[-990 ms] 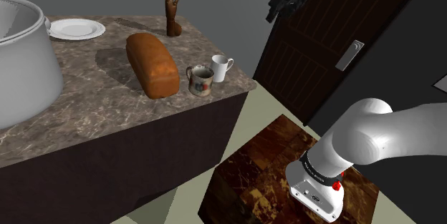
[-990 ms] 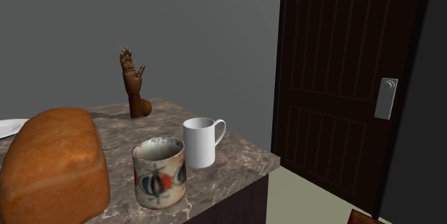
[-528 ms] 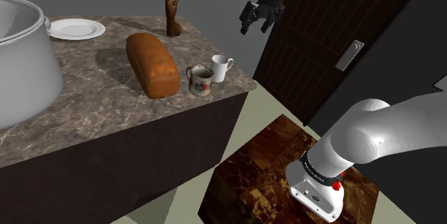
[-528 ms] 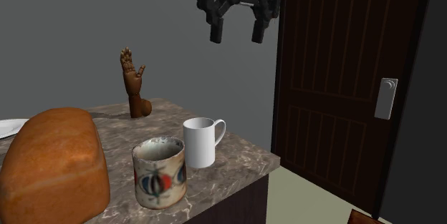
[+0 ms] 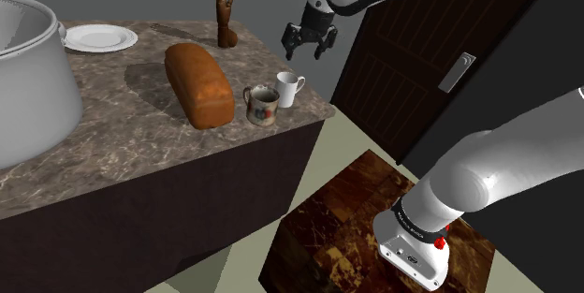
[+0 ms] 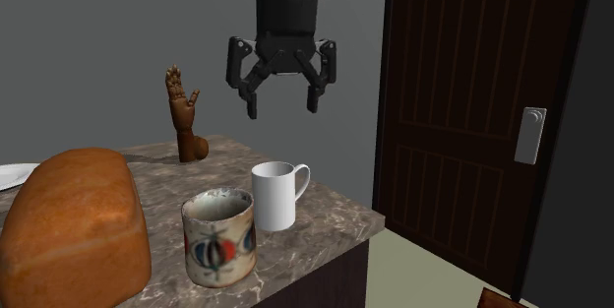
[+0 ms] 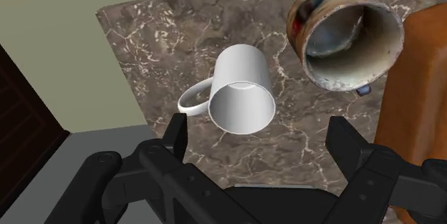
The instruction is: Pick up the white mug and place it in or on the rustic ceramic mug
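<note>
The jaws hang spread and empty above the marbled tabletop (image 5: 112,123). The white mug (image 7: 242,90) stands upright below them, centred between the jaws and untouched. The patterned ceramic mug (image 7: 344,36) stands just beside it, off to one jaw's side, near the bread loaf (image 6: 74,222).

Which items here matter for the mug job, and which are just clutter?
Job:
- white mug, the thing to pick up
- painted mug, the target, right beside it
- gripper, open, above the white mug

Clutter:
- bread loaf
- wooden hand
- plate
- large pot
- door
</note>
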Robot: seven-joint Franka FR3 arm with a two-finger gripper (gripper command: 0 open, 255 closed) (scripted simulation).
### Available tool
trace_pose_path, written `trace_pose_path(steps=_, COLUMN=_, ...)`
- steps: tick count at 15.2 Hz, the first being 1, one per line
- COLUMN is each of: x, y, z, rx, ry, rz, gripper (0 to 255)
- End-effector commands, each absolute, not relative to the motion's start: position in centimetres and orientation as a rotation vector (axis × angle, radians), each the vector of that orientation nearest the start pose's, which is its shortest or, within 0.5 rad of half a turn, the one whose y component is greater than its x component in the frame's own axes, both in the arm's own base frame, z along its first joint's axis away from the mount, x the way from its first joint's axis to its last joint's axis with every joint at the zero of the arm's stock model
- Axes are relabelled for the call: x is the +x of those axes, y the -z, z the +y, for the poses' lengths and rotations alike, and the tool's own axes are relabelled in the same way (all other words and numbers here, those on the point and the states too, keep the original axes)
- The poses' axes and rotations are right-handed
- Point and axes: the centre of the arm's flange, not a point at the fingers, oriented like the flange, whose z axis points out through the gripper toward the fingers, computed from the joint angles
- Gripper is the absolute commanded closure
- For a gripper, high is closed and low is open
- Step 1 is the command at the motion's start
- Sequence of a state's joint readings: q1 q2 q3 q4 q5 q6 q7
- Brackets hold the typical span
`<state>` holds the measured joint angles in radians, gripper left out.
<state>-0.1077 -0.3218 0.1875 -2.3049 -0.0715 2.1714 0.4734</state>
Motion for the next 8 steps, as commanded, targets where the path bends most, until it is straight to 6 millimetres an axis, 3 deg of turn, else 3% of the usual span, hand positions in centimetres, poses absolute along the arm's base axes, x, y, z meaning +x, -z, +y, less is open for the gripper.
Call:
trace_pose_path(steps=1, x=49.1, y=-46.8, z=4.3, rx=-3.129, ry=0.323, rz=0.648, gripper=0)
trace_pose_path(steps=8, x=55.7, y=-39.9, z=4.5, rx=-3.088, ry=0.285, rz=0.886, gripper=0)
